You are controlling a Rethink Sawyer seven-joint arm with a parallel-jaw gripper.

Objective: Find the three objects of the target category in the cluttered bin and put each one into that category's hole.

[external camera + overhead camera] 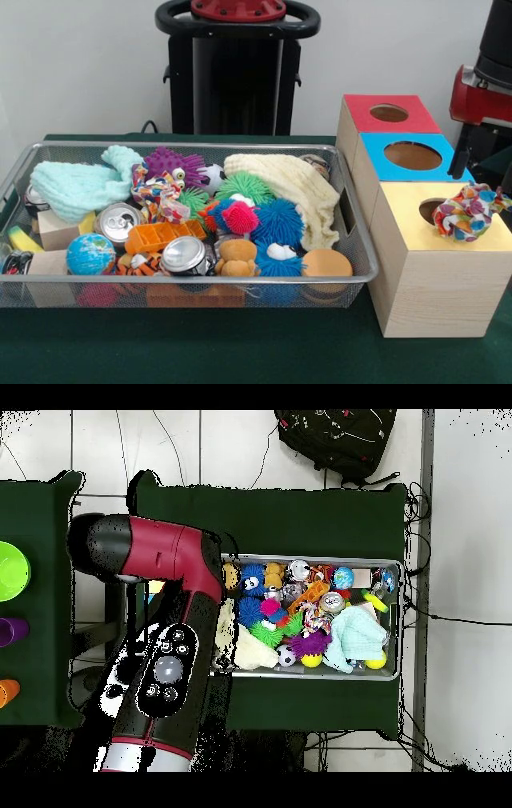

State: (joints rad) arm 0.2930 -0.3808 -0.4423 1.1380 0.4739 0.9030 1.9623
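The wire mesh bin [362, 240] is full of clutter. One spotted cloth knot [468, 210] lies on the yellow box top [448, 240], right beside the round hole [430, 210] and overlapping its rim. A second spotted knot [158, 194] lies in the bin between the purple pom and a can; it also shows in the overhead view [318, 616]. No third knot shows. My gripper [463, 154] hangs at the right edge, just above the knot on the yellow box and mostly cut off. In the overhead view the arm [160, 554] covers the boxes.
The blue-topped box [412, 156] and the red-topped box [388, 114] stand behind the yellow one. The bin holds spiky pom balls [278, 220], a yellow cloth [296, 188], a mint cloth [76, 186], cans [184, 254], a globe ball [90, 254] and wooden blocks.
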